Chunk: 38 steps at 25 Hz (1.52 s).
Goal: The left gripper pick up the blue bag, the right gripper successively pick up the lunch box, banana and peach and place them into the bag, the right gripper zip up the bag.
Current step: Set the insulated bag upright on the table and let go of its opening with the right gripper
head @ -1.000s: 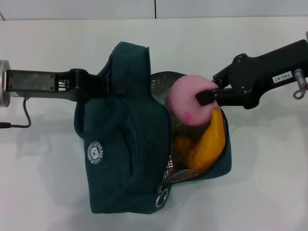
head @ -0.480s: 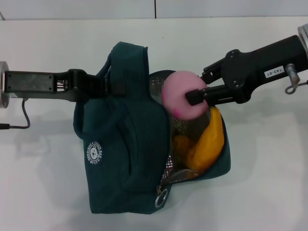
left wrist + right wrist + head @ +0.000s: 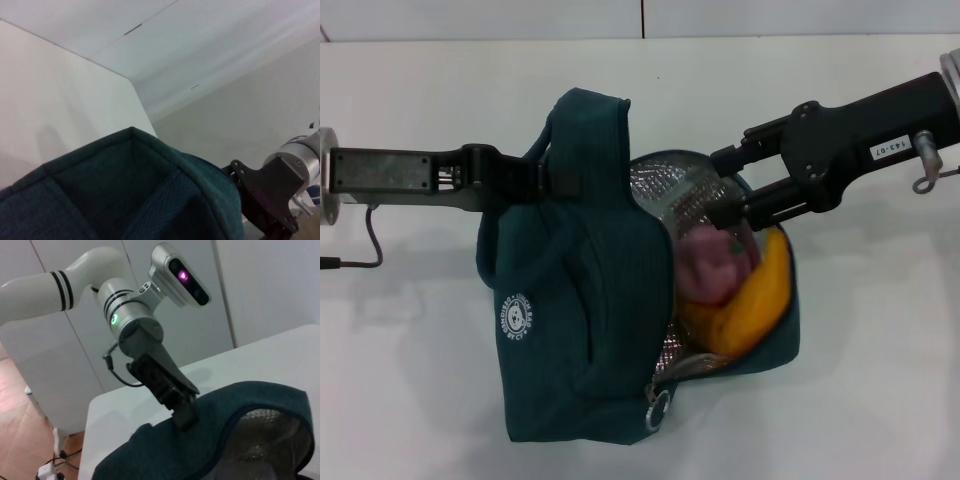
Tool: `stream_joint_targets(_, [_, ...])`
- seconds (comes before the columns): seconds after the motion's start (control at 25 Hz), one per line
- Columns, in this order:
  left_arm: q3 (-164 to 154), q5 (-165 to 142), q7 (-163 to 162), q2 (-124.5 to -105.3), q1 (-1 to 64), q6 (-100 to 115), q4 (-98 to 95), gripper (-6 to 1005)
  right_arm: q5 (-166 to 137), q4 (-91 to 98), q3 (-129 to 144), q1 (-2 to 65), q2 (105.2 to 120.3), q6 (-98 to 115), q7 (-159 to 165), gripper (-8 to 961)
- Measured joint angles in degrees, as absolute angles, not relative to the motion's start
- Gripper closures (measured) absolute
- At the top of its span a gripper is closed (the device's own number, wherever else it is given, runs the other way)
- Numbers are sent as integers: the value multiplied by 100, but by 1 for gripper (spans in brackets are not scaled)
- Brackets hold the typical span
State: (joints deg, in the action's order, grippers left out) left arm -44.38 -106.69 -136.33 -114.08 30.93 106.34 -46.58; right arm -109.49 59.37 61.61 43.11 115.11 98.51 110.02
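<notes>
The blue bag (image 3: 580, 300) stands on the white table, its foil-lined mouth open toward the right. My left gripper (image 3: 555, 178) is shut on the bag's upper fabric near the handles; the right wrist view shows that gripper (image 3: 182, 412) clamped on the bag (image 3: 200, 455). The pink peach (image 3: 705, 262) lies inside the bag, next to the yellow-orange banana (image 3: 755, 295). Just above the bag's mouth, my right gripper (image 3: 720, 187) stands open and holds nothing. The lunch box is hidden. The bag's top edge (image 3: 125, 200) fills the lower part of the left wrist view.
A ring zip pull (image 3: 657, 410) hangs at the bag's near corner. The white table (image 3: 880, 380) surrounds the bag on all sides. A thin cable (image 3: 360, 262) trails from the left arm.
The right gripper opened and let go of the peach, which dropped from between its fingers into the bag beside the banana. The left gripper and bag stayed put.
</notes>
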Motion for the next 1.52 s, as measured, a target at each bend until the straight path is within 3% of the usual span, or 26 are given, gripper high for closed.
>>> stream_joint_targets(0.32, [-4439,-10669,-13614,-11415,3082,10634,-4658,958,-11232,5973,6194,4306,11519,9365,11186,255])
stream_joint_targets(1.52, [-4418,-10670,-13554,-11435,3018,10622,-4649,958,-11975,6012,6718,4426,11524,8775,11755,291])
